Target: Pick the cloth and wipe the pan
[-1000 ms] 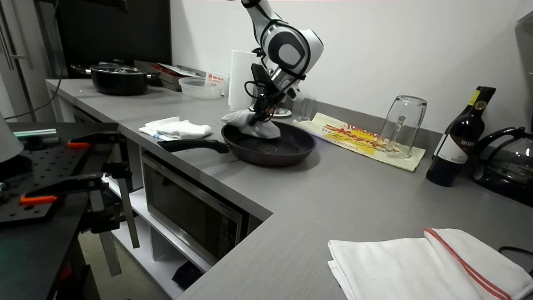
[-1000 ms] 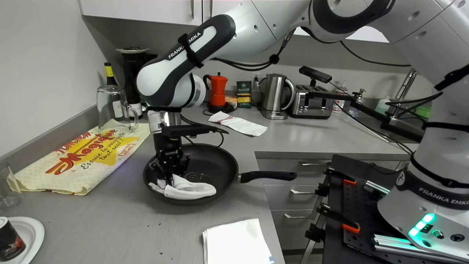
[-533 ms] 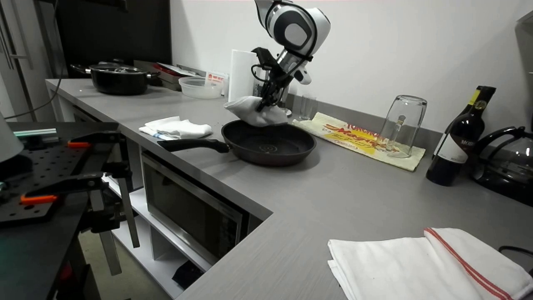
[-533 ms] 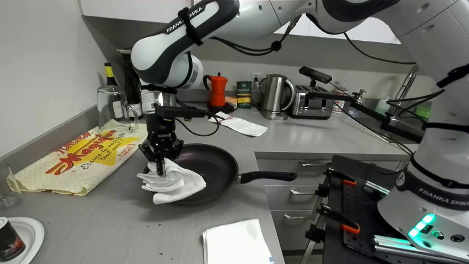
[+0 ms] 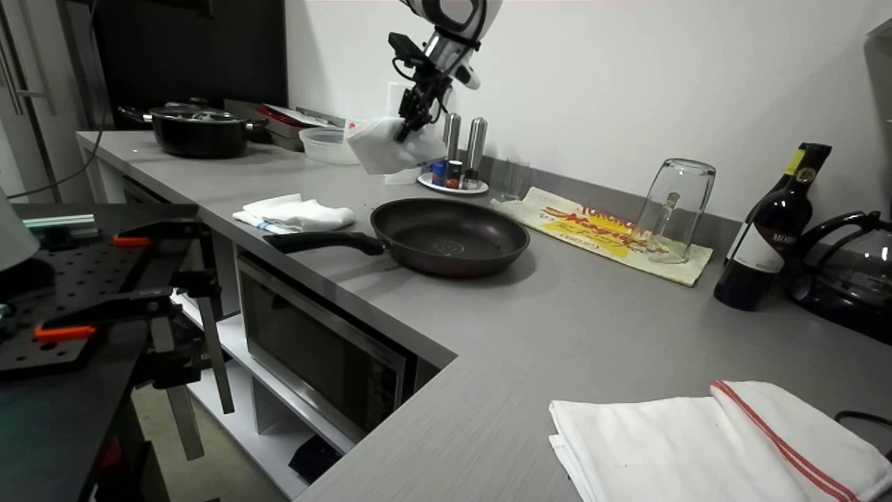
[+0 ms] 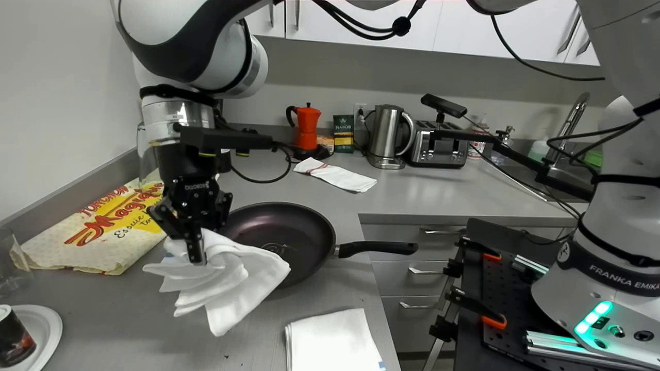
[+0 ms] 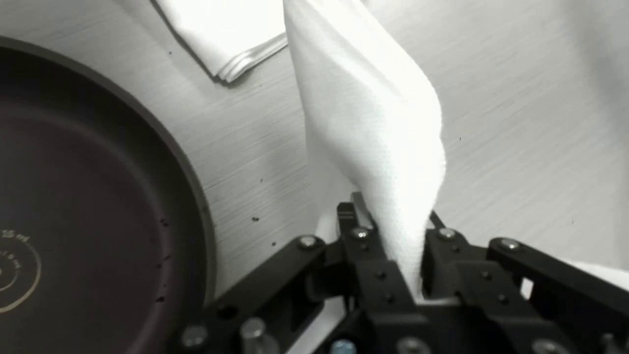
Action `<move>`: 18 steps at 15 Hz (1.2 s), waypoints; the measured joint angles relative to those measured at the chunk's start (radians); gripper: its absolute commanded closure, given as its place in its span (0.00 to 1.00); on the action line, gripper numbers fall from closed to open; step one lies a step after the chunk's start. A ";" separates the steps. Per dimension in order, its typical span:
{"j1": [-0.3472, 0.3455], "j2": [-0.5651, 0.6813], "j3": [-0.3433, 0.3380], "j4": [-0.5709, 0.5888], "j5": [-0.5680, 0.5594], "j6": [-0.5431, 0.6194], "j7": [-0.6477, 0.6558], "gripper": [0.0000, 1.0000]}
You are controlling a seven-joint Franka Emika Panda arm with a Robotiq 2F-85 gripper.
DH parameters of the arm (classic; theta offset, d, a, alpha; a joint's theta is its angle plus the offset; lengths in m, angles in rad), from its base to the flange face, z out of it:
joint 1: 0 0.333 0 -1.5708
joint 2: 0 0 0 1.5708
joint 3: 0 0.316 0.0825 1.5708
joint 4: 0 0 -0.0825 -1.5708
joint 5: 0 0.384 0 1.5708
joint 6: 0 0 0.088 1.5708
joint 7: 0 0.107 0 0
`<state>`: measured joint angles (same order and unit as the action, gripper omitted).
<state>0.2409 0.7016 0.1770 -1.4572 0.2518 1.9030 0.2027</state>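
Note:
My gripper (image 7: pixel 393 215) is shut on a white cloth (image 7: pixel 376 118), which bunches between the fingers and hangs in loose folds. In both exterior views the gripper (image 6: pixel 196 252) (image 5: pixel 406 132) holds the cloth (image 6: pixel 232 288) (image 5: pixel 382 148) in the air, above the grey counter beside the pan. The dark frying pan (image 5: pixel 453 244) sits flat on the counter with its handle toward the counter edge. Its inside shows in an exterior view (image 6: pixel 289 242) and at the left of the wrist view (image 7: pixel 88 187). A few dark specks (image 7: pixel 161 298) lie in it. The cloth's far side is hidden.
A folded white cloth (image 5: pixel 296 215) lies near the pan handle. A red-striped towel (image 5: pixel 697 446) lies farther along. A yellow packet (image 6: pixel 108 226) bears an upturned glass mug (image 5: pixel 676 209). A white plate (image 6: pixel 49 330) with small containers stands by the wall. A wine bottle (image 5: pixel 766 237) stands behind.
My gripper has lifted the cloth up out of the pan and carried it sideways, off the pan. The pan and the other cloths have not moved.

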 measured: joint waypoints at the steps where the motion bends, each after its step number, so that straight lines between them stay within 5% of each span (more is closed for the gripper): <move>1: 0.028 -0.009 0.005 -0.019 -0.015 0.000 0.001 0.95; 7: 0.147 -0.026 0.017 -0.128 -0.115 0.041 0.002 0.95; 14: 0.167 -0.026 -0.001 -0.232 -0.231 0.238 0.005 0.95; 15: 0.167 -0.026 -0.004 -0.239 -0.240 0.254 0.007 0.68; 18: 0.165 -0.028 -0.008 -0.247 -0.245 0.274 0.013 0.43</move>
<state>0.4062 0.6733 0.1690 -1.7040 0.0071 2.1766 0.2161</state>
